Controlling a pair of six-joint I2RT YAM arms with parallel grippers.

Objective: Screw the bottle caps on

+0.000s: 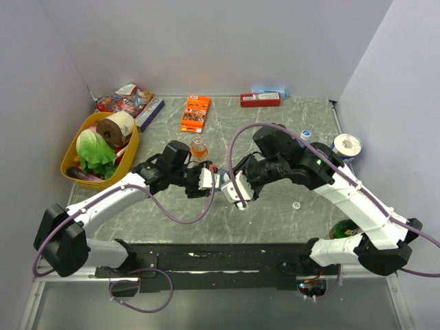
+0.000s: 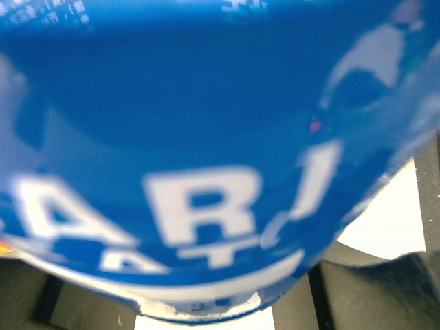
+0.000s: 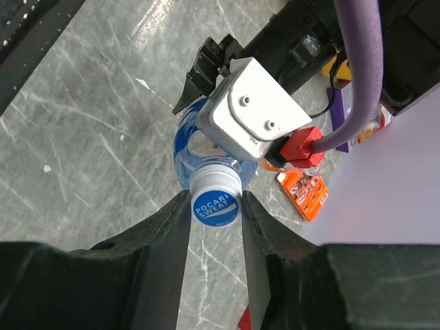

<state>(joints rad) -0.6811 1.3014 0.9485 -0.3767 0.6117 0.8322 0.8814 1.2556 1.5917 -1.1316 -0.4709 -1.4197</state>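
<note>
Blue cap (image 3: pixel 216 207) sits atop the blue-labelled bottle (image 3: pixel 183 148) at mid-frame of my right wrist view; my left claw (image 1: pixel 210 180) is clamped on that bottle; my right claw (image 3: pixel 215 218) brackets the cap, gripping or not I cannot tell.

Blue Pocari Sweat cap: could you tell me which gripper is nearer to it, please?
Right: the right gripper straddles the blue cap; the left gripper holds the bottle below it.
</note>
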